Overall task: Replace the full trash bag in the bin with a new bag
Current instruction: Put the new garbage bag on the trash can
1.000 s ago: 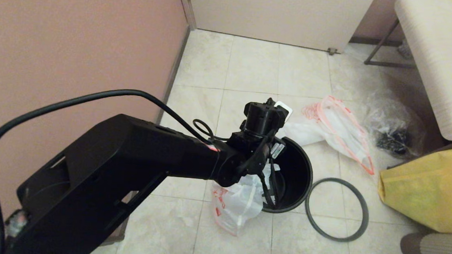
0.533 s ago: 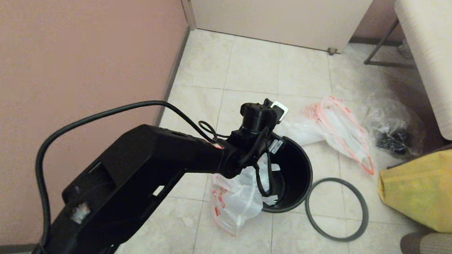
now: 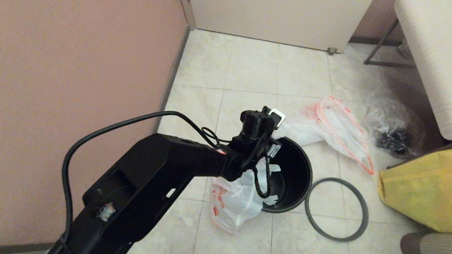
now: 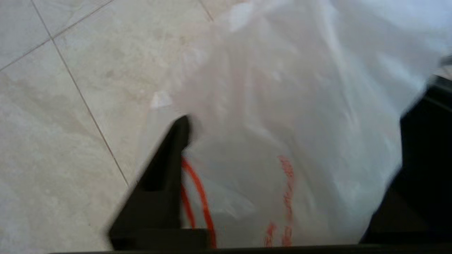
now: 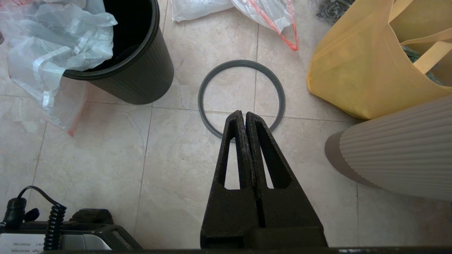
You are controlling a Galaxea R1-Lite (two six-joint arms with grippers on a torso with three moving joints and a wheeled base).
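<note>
The black bin stands on the tile floor with its grey hoop lying loose beside it. The new bag, white with orange-red lettering, hangs over the bin's left rim, mostly outside. My left gripper is at that rim, open. Both fingers show, with the plastic between them. The full trash bag with its orange band lies on the floor behind the bin. My right gripper hangs shut and empty above the hoop's near edge, right of the bin.
A clear crinkled bag with black contents lies at the back right. A yellow bag stands to the right of the hoop, by a ribbed beige object. A pink wall runs close on the left.
My left arm has dropped and drawn back towards me, and its wrist has sunk slightly at the bin's rim. More of the new bag now shows in the bin's mouth.
</note>
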